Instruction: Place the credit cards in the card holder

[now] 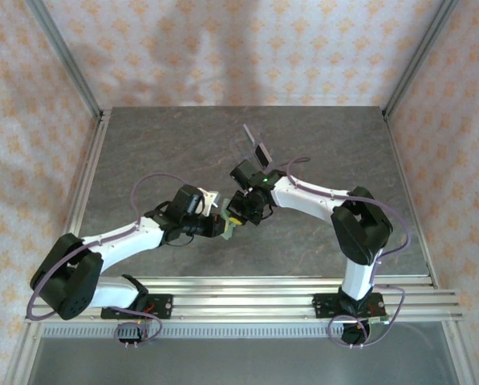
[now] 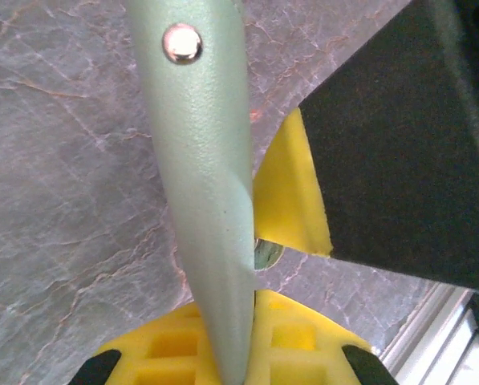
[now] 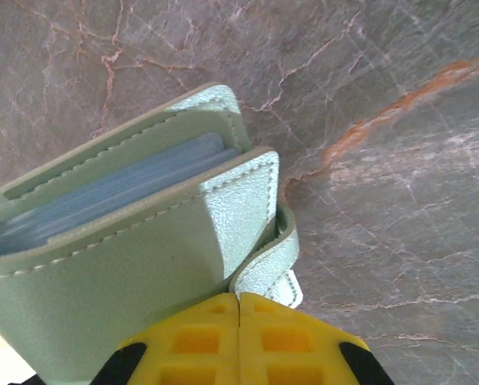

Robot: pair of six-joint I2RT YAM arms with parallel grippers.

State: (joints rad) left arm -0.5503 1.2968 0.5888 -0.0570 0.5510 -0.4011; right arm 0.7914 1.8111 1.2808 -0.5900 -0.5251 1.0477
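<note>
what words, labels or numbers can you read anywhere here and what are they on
No text can be read.
card holder: plain green skin and stitching, no lettering in sight.
snap on its tab: bare shiny metal, no mark.
dark card standing upright in the top view: pale marks, too small to read.

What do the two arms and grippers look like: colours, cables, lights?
The left arm and the right arm have white links and black joint housings. A thin purple cable loops along each. The fingers are yellow with square recesses. A green light glows near the right wrist.
</note>
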